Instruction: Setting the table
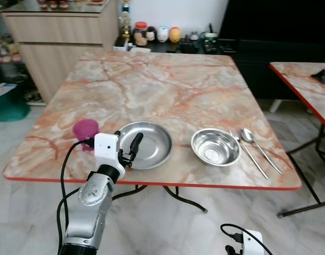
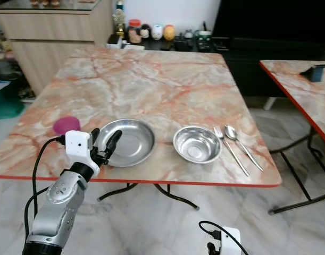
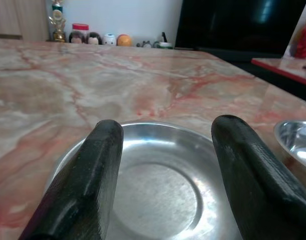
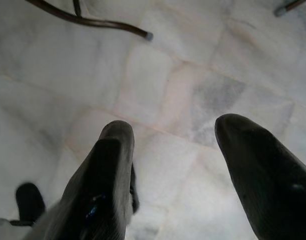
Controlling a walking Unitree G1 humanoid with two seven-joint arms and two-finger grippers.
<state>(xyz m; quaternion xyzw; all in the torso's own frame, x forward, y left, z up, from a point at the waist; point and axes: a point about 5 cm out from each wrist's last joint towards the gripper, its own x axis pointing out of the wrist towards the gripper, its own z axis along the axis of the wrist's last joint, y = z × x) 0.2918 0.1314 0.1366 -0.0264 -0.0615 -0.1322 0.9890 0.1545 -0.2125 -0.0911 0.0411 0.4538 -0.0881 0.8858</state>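
Observation:
On the marble table [image 1: 167,85] near its front edge lie a round steel plate [image 1: 146,144], a steel bowl [image 1: 215,146], then a fork [image 1: 248,153] and a spoon [image 1: 259,149] side by side on the right. A pink cup [image 1: 85,129] stands left of the plate. My left gripper [image 1: 128,137] hovers open over the plate's near left rim, its two black fingers [image 3: 92,175] pointing across the plate [image 3: 163,195], nothing between them. My right gripper [image 4: 175,127] hangs low over the floor, open and holding nothing.
A second marble table [image 1: 306,85] stands to the right with a gap between. A wooden cabinet [image 1: 56,37] is at the back left, and small jars and figurines [image 1: 151,34] sit behind the table. A metal table leg [image 4: 92,22] crosses the tiled floor.

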